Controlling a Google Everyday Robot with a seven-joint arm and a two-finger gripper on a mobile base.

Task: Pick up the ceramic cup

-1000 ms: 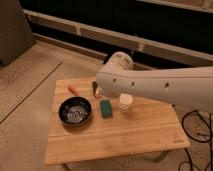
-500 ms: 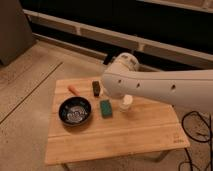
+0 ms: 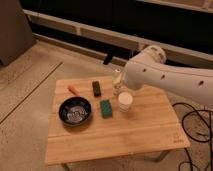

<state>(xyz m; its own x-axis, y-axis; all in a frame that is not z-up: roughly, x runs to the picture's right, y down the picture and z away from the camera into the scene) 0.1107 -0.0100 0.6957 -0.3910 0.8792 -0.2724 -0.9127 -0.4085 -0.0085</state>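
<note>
The ceramic cup point(image 3: 125, 102) is small, white and handleless. It stands upright on the wooden table point(image 3: 140, 130), right of the green sponge point(image 3: 105, 108). My white arm point(image 3: 165, 75) reaches in from the right, above the table's far edge. My gripper point(image 3: 118, 84) is at the arm's left end, just behind and above the cup, and does not touch it. A small clear glass object seems to stand in that same spot; I cannot separate it from the gripper.
A wide dark bowl point(image 3: 75, 111) sits left of the sponge. A dark block point(image 3: 96, 88) and an orange object point(image 3: 73, 89) lie at the back left. Black cables point(image 3: 195, 125) trail on the floor to the right. A dark wall with a ledge runs behind.
My arm has swung to the right and back, uncovering more of the table. The cup, sponge and bowl have not moved.
</note>
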